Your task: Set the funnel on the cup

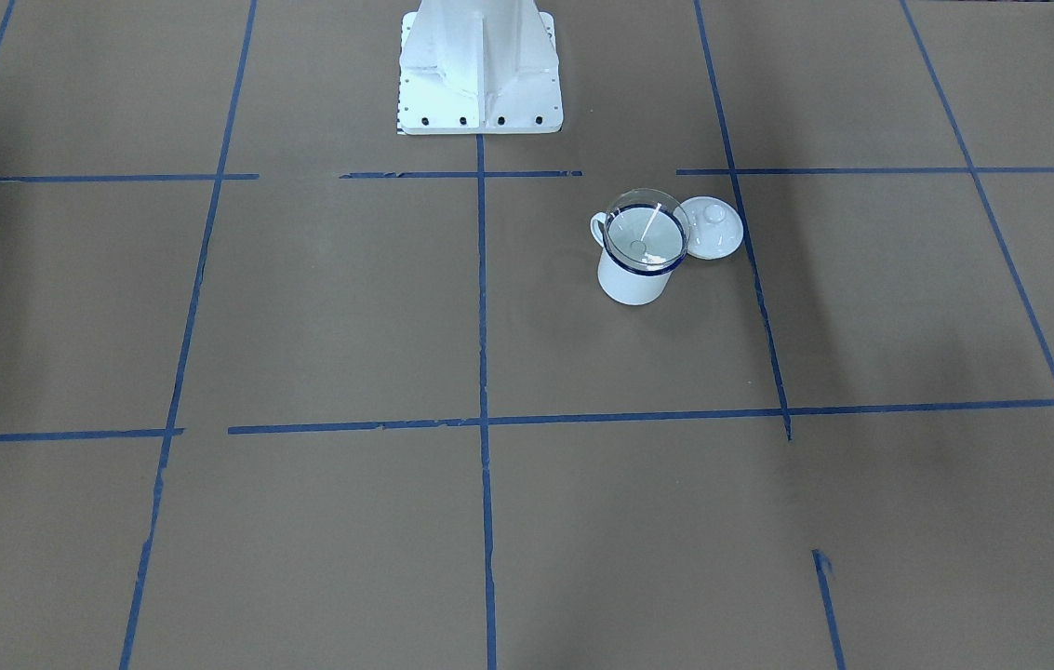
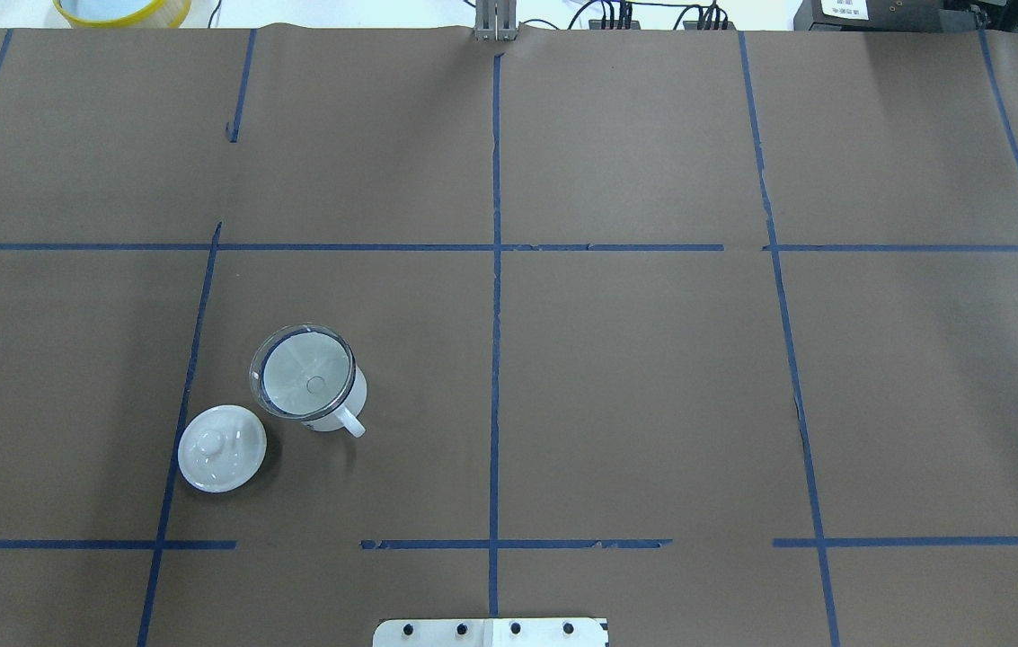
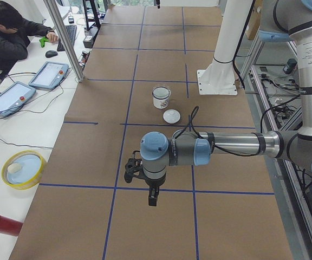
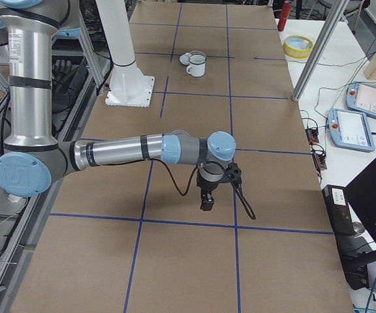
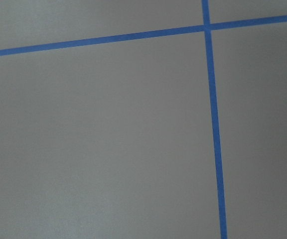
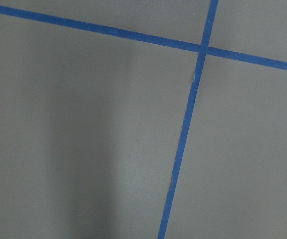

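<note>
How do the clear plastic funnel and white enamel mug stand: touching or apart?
Touching. The front-facing view shows the funnel seated in the blue rim of the mug.

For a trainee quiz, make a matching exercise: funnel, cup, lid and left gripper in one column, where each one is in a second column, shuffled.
1 funnel
2 cup
3 lid
4 left gripper

A on the table beside the cup, knob up
B in the air over the table, away from the cup
C resting in the cup's mouth
D upright on the table

Pairs: 1-C, 2-D, 3-A, 4-B
</note>
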Motion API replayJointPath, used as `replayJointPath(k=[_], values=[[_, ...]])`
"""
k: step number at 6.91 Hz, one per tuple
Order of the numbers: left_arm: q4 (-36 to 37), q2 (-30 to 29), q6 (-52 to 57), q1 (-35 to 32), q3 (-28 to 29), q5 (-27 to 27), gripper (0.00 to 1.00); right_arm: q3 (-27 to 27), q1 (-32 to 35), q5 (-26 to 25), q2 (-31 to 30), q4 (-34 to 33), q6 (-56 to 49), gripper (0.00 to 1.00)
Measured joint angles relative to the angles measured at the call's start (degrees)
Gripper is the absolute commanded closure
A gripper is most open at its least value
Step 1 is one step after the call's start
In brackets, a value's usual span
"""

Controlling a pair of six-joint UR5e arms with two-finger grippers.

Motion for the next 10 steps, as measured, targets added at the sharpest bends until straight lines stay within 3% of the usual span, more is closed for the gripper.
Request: replayJointPath(k=[10], values=[[-0.4, -0.4, 0.0, -0.4, -2.8, -1.0, 0.00, 0.0, 0.0, 0.0, 0.0, 0.0, 0.0, 0.00]])
